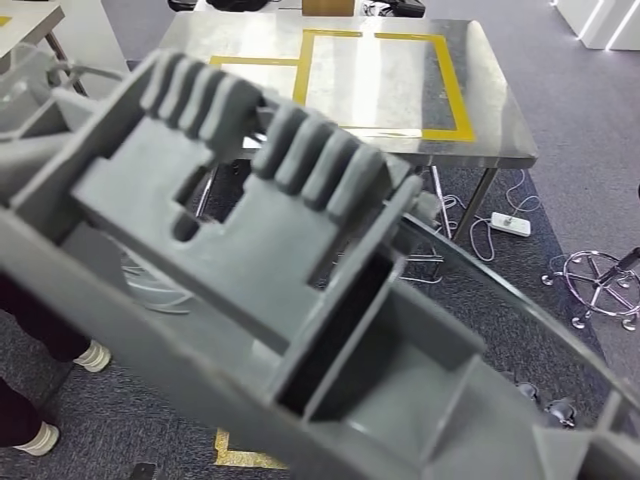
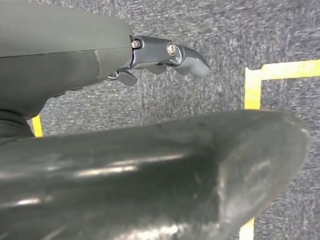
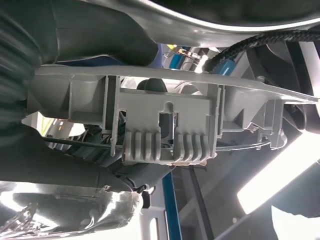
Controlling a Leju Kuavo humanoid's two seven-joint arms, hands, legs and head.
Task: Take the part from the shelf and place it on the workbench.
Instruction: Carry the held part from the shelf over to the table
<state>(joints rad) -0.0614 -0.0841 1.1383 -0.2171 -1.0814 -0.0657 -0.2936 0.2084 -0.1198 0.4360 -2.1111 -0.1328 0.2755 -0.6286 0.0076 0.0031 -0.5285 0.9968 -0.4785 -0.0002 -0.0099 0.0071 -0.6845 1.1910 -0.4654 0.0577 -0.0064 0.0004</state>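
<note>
the grey part [image 1: 249,260] is riding high and close before the head camera, off the shelf, with the steel bench [image 1: 483,110] ahead and not yet reached. the right hand [image 3: 56,165] is gripping the part's end; the left hand [image 2: 166,55] is hanging over the carpet, fingers apart, holding nothing. advice: be keeping it level and lowering it inside the yellow tape [image 1: 445,75], releasing only once it is resting flat

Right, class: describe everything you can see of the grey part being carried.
The grey part looks like matte moulded plastic: a long flat body with two sets of ribbed fingers, a notched panel, box-like pockets and thin walls. It tilts across the head view, close to the camera, in front of the steel workbench. In the right wrist view the right hand is against it.
</note>
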